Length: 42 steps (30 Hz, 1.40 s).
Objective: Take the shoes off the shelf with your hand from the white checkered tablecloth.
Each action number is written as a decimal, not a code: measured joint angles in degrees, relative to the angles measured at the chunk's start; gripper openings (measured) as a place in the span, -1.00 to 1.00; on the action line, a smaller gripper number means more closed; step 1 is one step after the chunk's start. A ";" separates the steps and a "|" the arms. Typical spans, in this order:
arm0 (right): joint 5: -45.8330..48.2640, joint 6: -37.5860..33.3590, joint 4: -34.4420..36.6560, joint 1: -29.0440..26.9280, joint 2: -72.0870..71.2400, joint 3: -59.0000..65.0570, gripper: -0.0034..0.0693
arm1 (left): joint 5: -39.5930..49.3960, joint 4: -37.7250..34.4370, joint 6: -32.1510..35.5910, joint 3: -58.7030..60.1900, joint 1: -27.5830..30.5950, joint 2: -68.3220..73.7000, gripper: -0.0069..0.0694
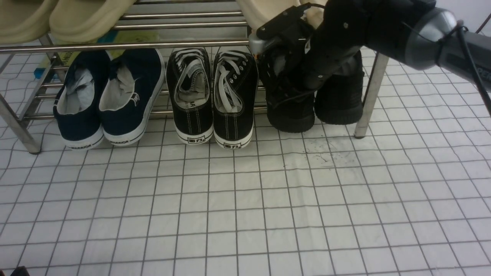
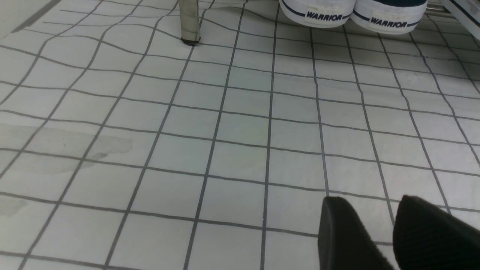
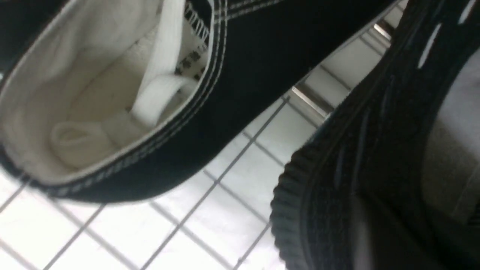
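Matte black jaws (image 2: pixel 369 234) — rounded, ridged tips, dark bulky joints with small screws, grey tubular arm (image 1: pixel 433 40) — black cable (image 1: pixel 473 69)

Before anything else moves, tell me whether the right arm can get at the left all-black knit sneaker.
Yes, probably: the right end effector is already at that sneaker, with no other shoe between them, though the rack's front bar may hinder lifting.

Seemingly a robot test setup: 1 steel shoe rack (image 1: pixel 115 46) on gridded white cloth (image 1: pixel 215 199).

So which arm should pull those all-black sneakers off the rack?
The right, I'd say: its gripper is already at one black sneaker, while the left gripper hangs over bare cloth near the navy slip-ons.
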 joint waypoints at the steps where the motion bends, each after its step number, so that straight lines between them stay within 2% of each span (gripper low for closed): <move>1: 1.12 0.16 0.19 0.00 -0.26 0.00 -0.86 | 0.00 0.00 0.00 0.00 0.00 0.00 -0.19; 15: 21.24 0.27 5.67 0.09 -10.38 -0.04 -0.86 | 0.00 0.02 0.00 0.00 0.00 0.00 -0.19; 21: 21.62 0.27 8.01 0.09 -14.74 2.24 -0.86 | 0.00 0.02 0.00 0.00 0.00 0.00 -0.19; 34: 22.04 0.76 18.24 0.09 -31.19 20.88 -0.86 | 0.02 0.02 0.00 0.00 0.00 0.00 -0.19; 42: 22.64 0.82 18.78 0.84 -32.58 26.31 -0.86 | 0.02 0.02 0.00 0.00 0.00 0.00 -0.19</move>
